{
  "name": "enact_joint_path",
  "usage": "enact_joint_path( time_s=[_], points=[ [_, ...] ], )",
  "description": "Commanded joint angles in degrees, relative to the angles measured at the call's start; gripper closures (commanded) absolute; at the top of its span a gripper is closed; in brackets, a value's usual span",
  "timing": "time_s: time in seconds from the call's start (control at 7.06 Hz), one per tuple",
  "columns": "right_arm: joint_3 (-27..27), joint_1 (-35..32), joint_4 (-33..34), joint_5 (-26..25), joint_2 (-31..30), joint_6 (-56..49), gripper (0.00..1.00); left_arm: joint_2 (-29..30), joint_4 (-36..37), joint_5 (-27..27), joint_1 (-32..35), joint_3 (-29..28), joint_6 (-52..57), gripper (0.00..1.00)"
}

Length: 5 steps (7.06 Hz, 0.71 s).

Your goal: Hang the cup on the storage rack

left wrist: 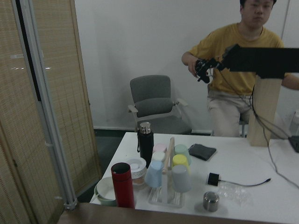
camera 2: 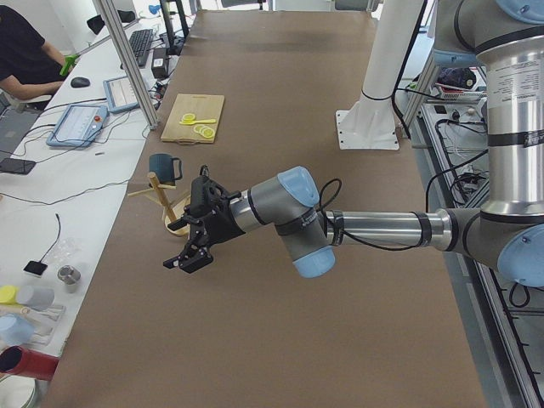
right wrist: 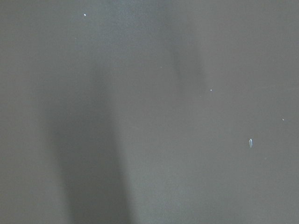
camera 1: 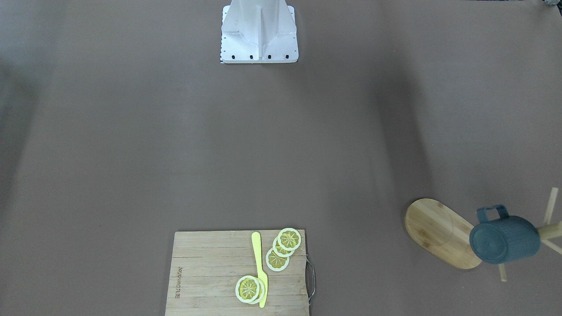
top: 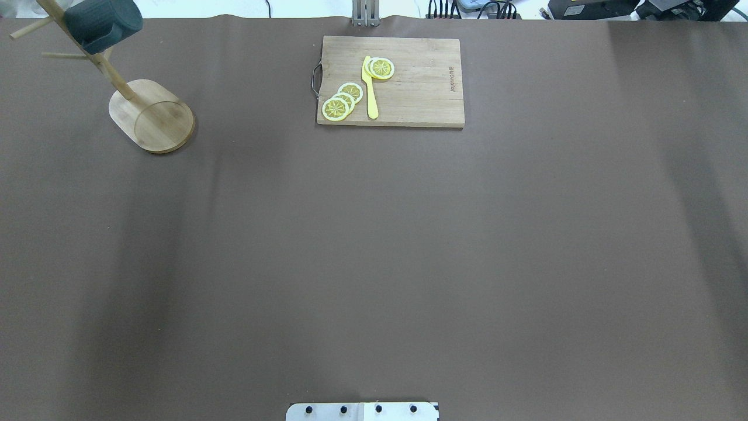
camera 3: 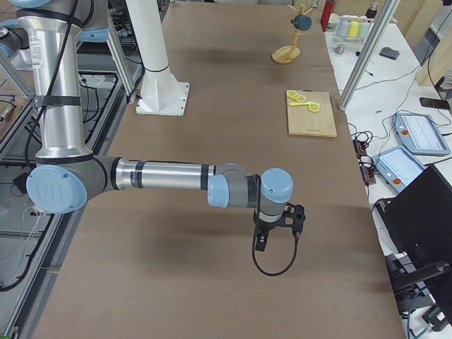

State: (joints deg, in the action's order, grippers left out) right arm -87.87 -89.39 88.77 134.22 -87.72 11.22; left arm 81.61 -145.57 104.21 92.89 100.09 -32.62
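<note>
- The slate-blue, faintly ribbed cup (top: 102, 23) hangs high among the thin pegs of the bamboo storage rack (top: 153, 120), at ten o'clock on the matte brown table (top: 374, 263).
- The rack's flat oval base lies at five o'clock from the cup.
- Left gripper (camera 2: 187, 262) and right gripper (camera 3: 260, 244): I cannot tell whether their fingers are spread or pressed together.

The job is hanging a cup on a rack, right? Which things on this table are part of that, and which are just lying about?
Part of the job:
- the cup, already up on a peg
- the storage rack

Just lying about:
- the cutting board
- the lemon slices on it
- the yellow knife on it
</note>
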Motion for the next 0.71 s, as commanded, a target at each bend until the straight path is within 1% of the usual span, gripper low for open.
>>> enact_joint_path(
  time_s=[0.0, 0.14, 0.28, 0.42, 0.57],
  points=[
    [-0.2, 0.0, 0.1, 0.5, -0.1, 0.0, 0.0, -0.2, 16.9, 8.8, 0.5, 1.4, 11.5, 0.02],
    [-0.1, 0.0, 0.0, 0.5, -0.1, -0.1, 0.0, -0.1, 22.3, 13.8, 0.5, -0.6, 11.6, 0.02],
    [0.2, 0.0, 0.1, 0.6, -0.1, 0.0, 0.0, 0.0, 25.3, 21.9, 0.2, -4.1, 12.0, 0.02],
    [0.3, 0.0, 0.1, 0.5, -0.1, 0.3, 0.0, -0.1, 25.8, 25.4, -0.8, -6.8, 13.8, 0.02],
    [0.5, 0.0, 0.0, 0.4, 0.0, 0.2, 0.0, -0.6, 26.1, 25.3, -4.7, -7.9, 14.2, 0.02]
  ],
)
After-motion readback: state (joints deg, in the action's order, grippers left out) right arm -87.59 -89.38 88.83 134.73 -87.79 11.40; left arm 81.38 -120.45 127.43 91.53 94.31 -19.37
